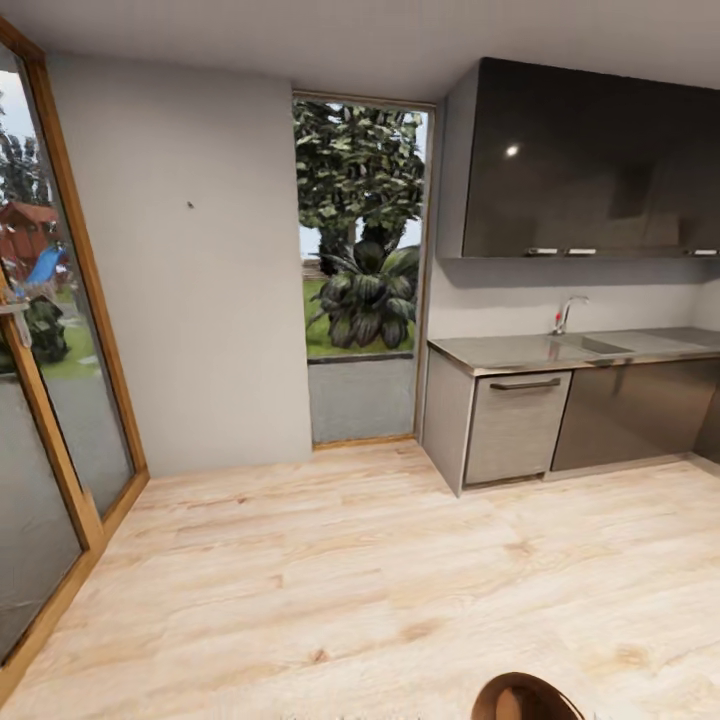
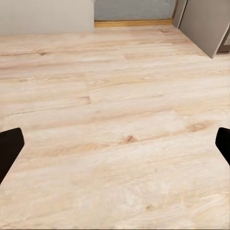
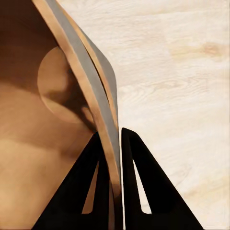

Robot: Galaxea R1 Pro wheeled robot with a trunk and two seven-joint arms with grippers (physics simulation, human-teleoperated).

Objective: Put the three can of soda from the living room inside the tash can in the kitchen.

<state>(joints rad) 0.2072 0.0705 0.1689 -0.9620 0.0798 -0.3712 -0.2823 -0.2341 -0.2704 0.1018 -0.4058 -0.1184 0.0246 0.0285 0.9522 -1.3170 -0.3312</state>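
Observation:
The tash can point(image 3: 28, 120) is a tapered bucket, tan-brown inside and grey outside, and it hangs tilted over the wood floor. My right gripper point(image 3: 113, 133) is shut on its rim, one finger inside the wall and one outside. The can's round bottom point(image 3: 60, 91) shows with nothing on it. In the head view the tash can's rim point(image 1: 525, 698) peeks in at the lower edge. My left gripper point(image 2: 117, 143) is open, its black fingertips point(image 2: 10, 146) spread wide above bare floor. The cans of soda are out of view.
The kitchen lies ahead on the right: dark upper cabinets point(image 1: 590, 160), a grey countertop point(image 1: 500, 352) with a faucet point(image 1: 567, 313), and a low drawer unit point(image 1: 515, 425). A tall window point(image 1: 360, 260) is straight ahead. A wood-framed glass door point(image 1: 60, 380) stands on the left. Light wood floor point(image 1: 330, 580) stretches between.

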